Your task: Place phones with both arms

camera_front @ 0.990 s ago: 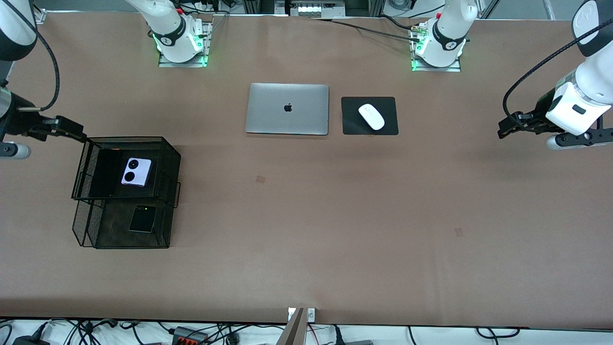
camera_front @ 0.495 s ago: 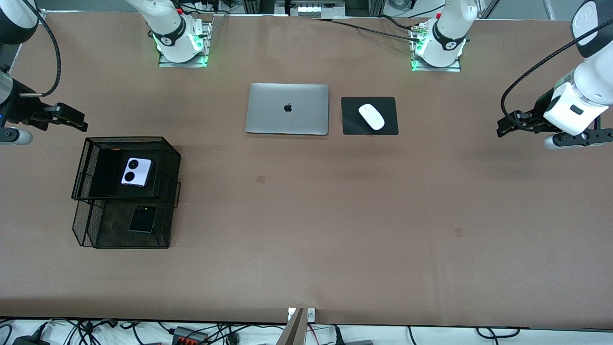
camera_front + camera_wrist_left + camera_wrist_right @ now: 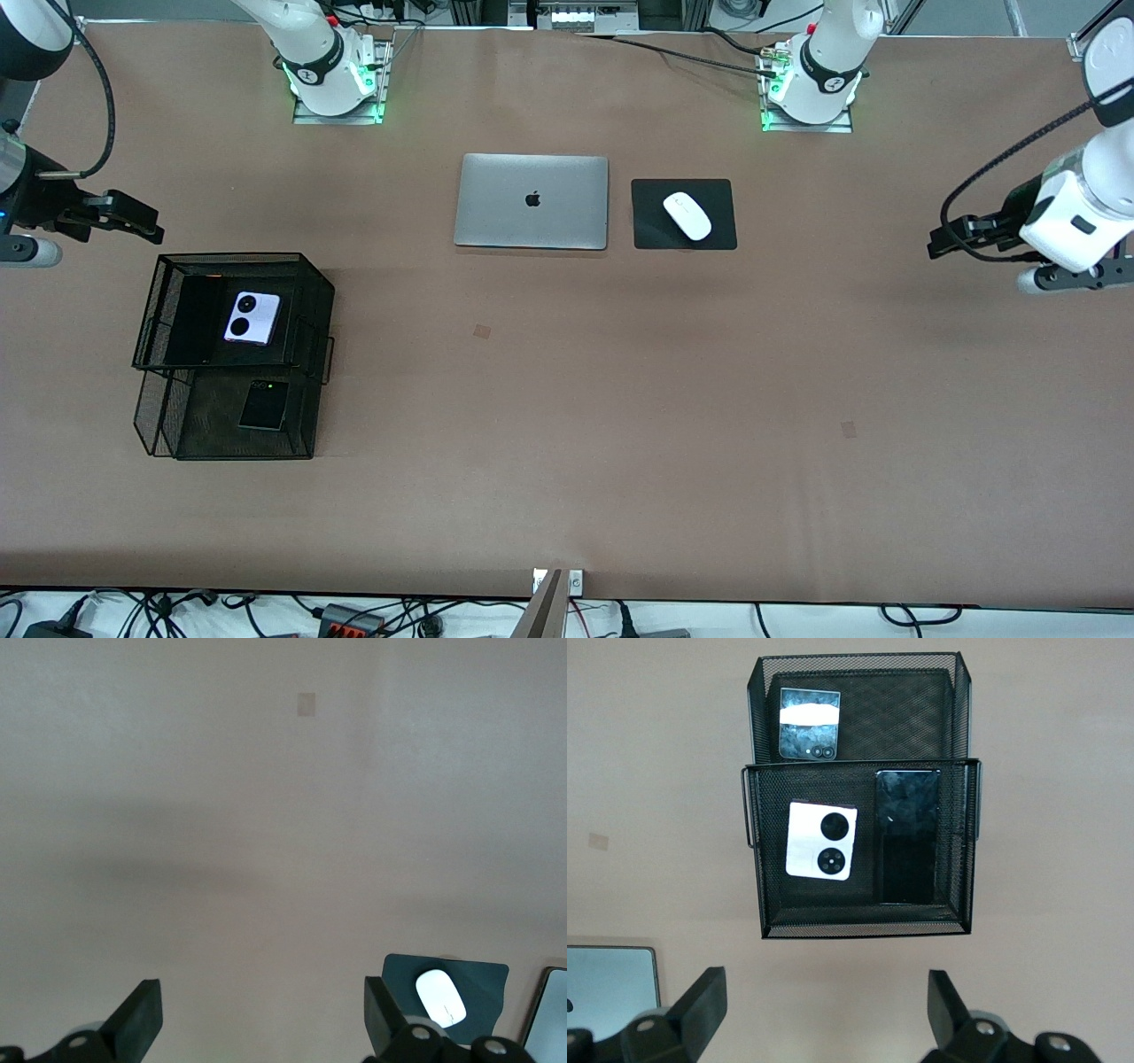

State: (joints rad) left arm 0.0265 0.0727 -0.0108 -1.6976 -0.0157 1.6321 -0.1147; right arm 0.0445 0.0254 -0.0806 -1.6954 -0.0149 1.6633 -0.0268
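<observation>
Item: two-tier black mesh rack (image 3: 314, 292), standing near the table's edge at the right arm's end. Upper tray holds a pale-lilac flip phone (image 3: 252, 318) with two round black lenses, lying flat beside a long black slab phone (image 3: 907, 836); the slab's long axis runs from the tray's front rim to its back rim. Lower tray, nearer the front camera, holds a small black flip phone (image 3: 263, 405). All three phones lie apart from both grippers. Right gripper (image 3: 133, 223): open, empty, hanging just beside the rack's rim that lies farther from the front camera, with the phones ahead of and below it. Left gripper (image 3: 946, 239): open, empty, over bare table at the left arm's end, well apart from the rack; that arm waits. Also present: closed silver laptop (image 3: 532, 201) and white mouse (image 3: 687, 215) on a black pad (image 3: 718, 235), mid-table toward the arms' bases. Judgement: the right arm is far the nearer for any further handling of a phone.
</observation>
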